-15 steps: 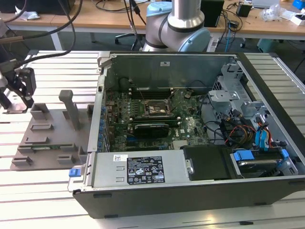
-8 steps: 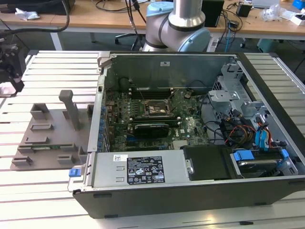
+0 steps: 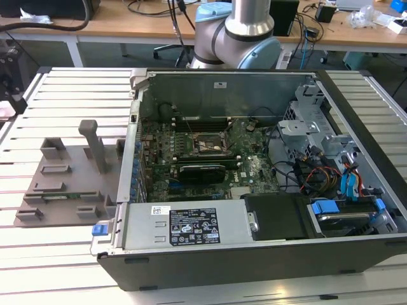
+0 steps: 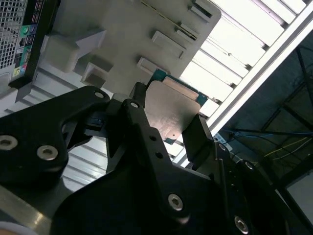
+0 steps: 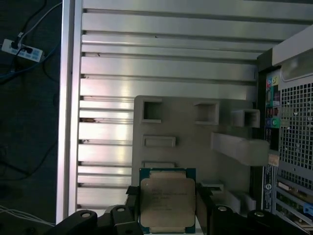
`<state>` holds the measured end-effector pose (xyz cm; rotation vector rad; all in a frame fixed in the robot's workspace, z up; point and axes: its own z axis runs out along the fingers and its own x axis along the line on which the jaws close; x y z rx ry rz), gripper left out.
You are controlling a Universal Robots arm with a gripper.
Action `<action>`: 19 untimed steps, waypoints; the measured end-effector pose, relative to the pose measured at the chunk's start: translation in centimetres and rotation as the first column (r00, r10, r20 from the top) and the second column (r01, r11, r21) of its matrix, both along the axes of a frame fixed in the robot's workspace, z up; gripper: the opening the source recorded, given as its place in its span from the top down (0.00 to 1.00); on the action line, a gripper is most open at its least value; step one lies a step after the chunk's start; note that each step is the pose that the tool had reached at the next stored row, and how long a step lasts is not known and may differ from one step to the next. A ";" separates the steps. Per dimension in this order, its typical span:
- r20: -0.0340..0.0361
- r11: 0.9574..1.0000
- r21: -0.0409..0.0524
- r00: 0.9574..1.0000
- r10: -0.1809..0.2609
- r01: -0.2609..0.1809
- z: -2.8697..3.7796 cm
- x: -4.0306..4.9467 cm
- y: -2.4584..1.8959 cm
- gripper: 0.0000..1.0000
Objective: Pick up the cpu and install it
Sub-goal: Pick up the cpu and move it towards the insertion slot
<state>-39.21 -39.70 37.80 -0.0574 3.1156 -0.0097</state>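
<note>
The cpu (image 5: 167, 198) is a flat square chip with a silver-grey metal top and a thin green rim. It sits between the two black fingers of my gripper (image 5: 167, 208), which is shut on its opposite edges. In the second wrist view the cpu (image 4: 172, 108) shows from a slant, with one finger (image 4: 198, 139) against its edge and my gripper (image 4: 168, 125) around it. The chip hangs above the grey plastic tray (image 5: 186, 122). On the motherboard inside the open computer case (image 3: 191, 229), the square socket (image 3: 206, 145) lies uncovered.
The grey tray (image 3: 63, 181) with upright posts rests on the slatted metal table (image 3: 57, 254), at the exterior view's left of the case. A long black card (image 3: 202, 170) lies just in front of the socket. Cables and drive bays (image 3: 337, 178) fill the case's right side. The arm's base (image 3: 238, 32) stands behind the case.
</note>
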 end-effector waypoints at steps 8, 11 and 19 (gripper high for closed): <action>0.000 1.000 0.000 1.000 0.000 0.000 2.54 0.00 0.00 0.45; 0.000 1.000 0.000 1.000 0.000 0.000 2.79 0.00 0.00 0.45; 0.000 1.000 0.000 1.000 0.000 0.000 2.80 1.10 0.00 0.45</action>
